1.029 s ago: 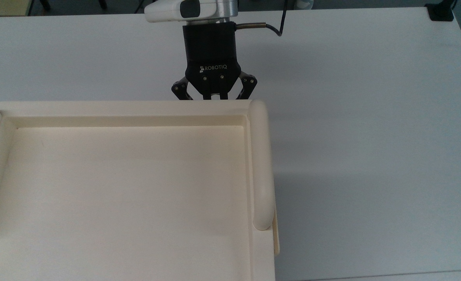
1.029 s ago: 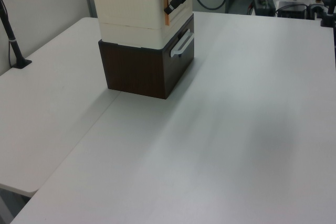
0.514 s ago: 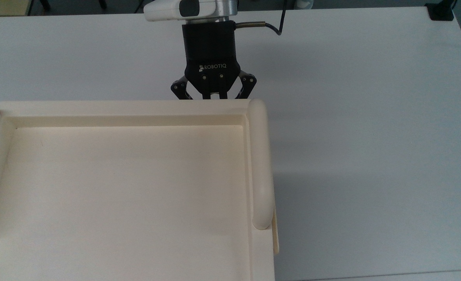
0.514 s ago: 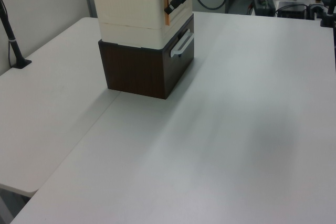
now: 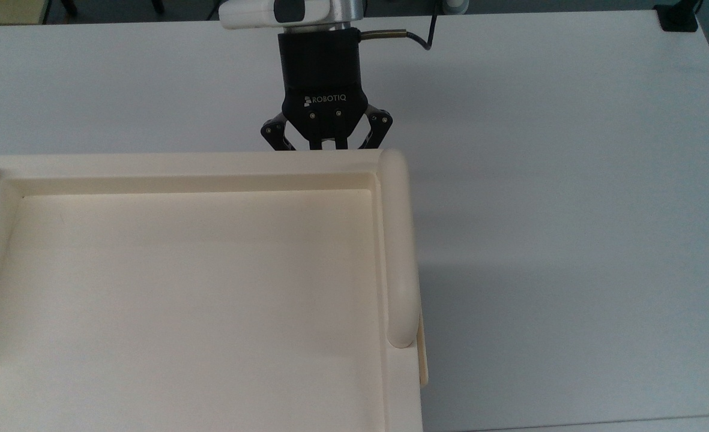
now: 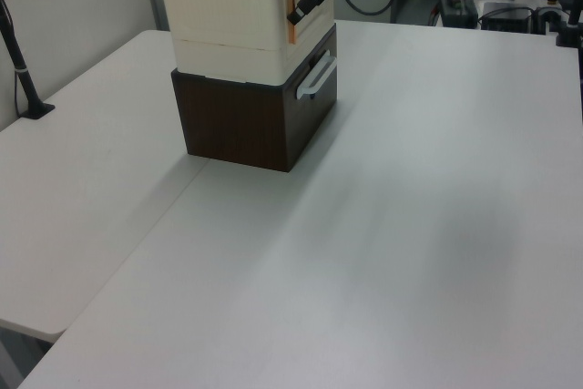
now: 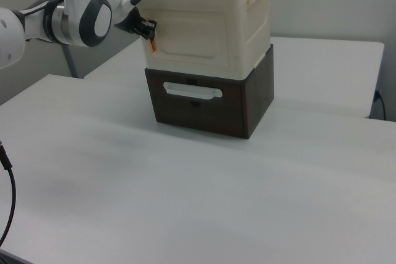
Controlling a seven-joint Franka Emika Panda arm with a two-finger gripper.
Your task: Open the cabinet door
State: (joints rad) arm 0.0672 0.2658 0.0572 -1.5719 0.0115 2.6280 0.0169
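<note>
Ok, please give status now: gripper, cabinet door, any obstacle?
Gripper at the orange tab on the door edge. Door looks shut, flush with the cabinet. Nothing in the way on the table.

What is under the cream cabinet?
The cabinet stands on a dark brown box with a pale handle, which rests on the white table. The box's inside is hidden.

White "ROBOTIQ" lettering with small logo on black hand (image 5: 329, 144) body, top view
</note>
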